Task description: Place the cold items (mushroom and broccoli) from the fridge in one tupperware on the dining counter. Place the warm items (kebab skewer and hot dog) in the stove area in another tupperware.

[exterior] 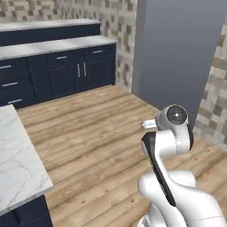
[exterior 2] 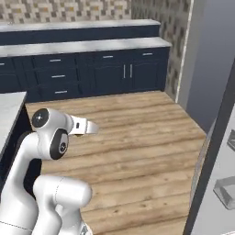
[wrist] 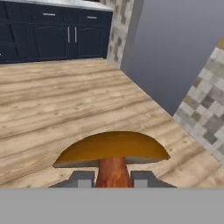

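The gripper (wrist: 113,178) is pinching the mushroom (wrist: 112,151) by its stem, carrying it above the wooden floor (wrist: 65,100); delivery into a tupperware, and seemingly the other items, are remaining.

Mushroom in my grip, over the floor.
My gripper (wrist: 113,178) pinches the mushroom (wrist: 112,152) stem; cabinets (wrist: 52,37) stand ahead.

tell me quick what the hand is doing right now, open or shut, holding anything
Hand: shut on the mushroom, gripping its stem between the two fingers, cap pointing away over the wood floor.
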You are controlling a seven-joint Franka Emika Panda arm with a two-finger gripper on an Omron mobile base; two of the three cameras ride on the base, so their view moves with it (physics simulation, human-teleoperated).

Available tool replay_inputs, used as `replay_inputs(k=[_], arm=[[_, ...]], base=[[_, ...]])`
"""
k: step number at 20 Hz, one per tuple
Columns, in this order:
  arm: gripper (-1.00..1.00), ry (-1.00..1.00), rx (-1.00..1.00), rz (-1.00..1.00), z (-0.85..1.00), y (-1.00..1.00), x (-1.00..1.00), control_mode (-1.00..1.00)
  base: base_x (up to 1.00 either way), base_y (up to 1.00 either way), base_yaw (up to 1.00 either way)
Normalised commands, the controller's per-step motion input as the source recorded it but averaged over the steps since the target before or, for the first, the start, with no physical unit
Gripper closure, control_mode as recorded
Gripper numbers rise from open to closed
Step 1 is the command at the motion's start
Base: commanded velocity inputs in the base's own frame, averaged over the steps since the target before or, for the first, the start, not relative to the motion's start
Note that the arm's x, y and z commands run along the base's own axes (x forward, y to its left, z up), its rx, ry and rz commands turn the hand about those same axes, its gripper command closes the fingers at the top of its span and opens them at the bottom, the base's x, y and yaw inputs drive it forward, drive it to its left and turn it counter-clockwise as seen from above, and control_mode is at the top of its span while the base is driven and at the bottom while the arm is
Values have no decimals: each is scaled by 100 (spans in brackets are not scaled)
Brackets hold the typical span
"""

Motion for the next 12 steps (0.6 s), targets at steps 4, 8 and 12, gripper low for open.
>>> replay_inputs(k=[4, 8, 12], arm=[[100, 0, 0, 0, 0, 0, 0, 100], [100, 0, 0, 0, 0, 0, 0, 100], [100, 0, 0, 0, 0, 0, 0, 100]], base=[[96, -60, 45], [100, -16, 37], [100, 0, 43]])
